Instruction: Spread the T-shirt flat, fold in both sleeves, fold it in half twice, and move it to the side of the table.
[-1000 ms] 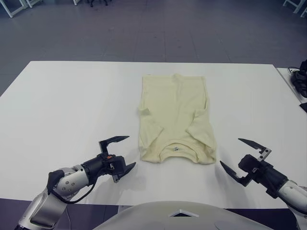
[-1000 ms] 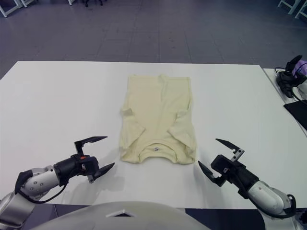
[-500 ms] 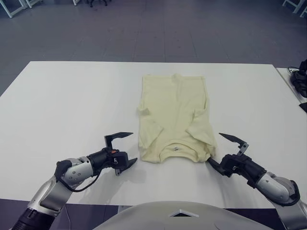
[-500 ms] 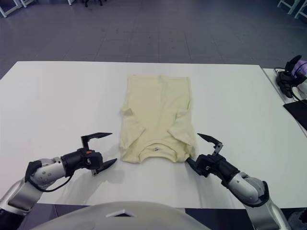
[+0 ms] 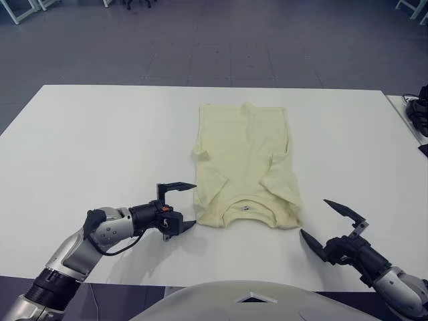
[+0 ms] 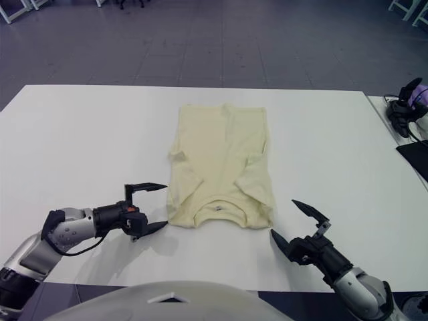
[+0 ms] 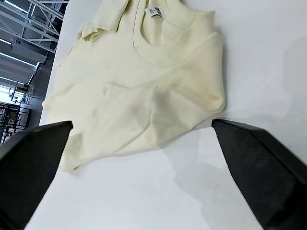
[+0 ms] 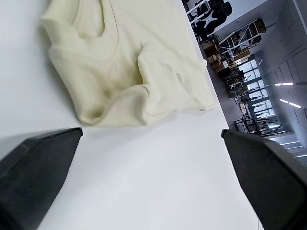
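A pale yellow T-shirt [image 5: 245, 163] lies in the middle of the white table [image 5: 93, 147], both sleeves folded in over the body and the collar toward the near edge. My left gripper [image 5: 182, 205] stands open just left of the shirt's near left corner, close to the cloth, with nothing between its fingers. My right gripper [image 5: 326, 223] is open over bare table, a short way right of and nearer than the shirt's near right corner. Both wrist views look at the T-shirt [image 7: 144, 76] collar end, the T-shirt [image 8: 129, 62] lying between the open fingers farther off.
Dark gear [image 5: 420, 114] lies on a neighbouring surface at the far right. Bare tabletop stretches wide on both sides of the shirt. The table's near edge runs just behind both grippers.
My left gripper has crept right to the shirt's near left corner. My right gripper, close to the near right corner half a second ago, has drawn back toward the near edge.
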Controlling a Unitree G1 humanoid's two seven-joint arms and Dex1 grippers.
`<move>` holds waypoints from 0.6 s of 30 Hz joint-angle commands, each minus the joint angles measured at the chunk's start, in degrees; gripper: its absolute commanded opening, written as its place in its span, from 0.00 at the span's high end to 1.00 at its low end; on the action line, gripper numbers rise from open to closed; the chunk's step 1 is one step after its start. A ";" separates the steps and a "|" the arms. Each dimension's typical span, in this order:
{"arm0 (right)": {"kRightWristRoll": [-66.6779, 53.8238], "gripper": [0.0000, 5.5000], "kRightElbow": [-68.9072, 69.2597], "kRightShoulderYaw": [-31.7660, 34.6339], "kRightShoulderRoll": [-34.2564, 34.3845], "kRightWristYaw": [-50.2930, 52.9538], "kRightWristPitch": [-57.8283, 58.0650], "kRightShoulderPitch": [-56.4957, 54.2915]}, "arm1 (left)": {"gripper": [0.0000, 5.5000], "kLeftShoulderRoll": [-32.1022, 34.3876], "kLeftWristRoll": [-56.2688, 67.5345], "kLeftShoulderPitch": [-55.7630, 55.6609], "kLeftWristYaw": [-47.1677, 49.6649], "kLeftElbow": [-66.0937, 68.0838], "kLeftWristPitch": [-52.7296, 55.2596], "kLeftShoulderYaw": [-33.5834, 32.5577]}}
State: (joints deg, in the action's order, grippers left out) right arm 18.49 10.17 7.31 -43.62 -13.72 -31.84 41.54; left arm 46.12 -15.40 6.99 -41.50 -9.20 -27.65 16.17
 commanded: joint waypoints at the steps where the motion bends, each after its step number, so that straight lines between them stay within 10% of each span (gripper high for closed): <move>1: 2.79 0.02 -6.20 -4.07 -2.46 -6.36 3.12 -1.85 | 0.02 0.72 -1.82 -1.47 -3.39 4.09 -0.37 3.26; 18: -0.23 0.02 -9.95 -11.28 -8.40 -10.67 -1.35 -5.70 | 0.02 -0.52 -1.05 -5.05 -2.42 6.29 -1.24 5.47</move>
State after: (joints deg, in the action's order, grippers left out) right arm 15.05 2.40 -0.65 -50.46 -18.39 -35.46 28.33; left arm 44.95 -14.34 0.71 -42.42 -4.75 -29.83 20.64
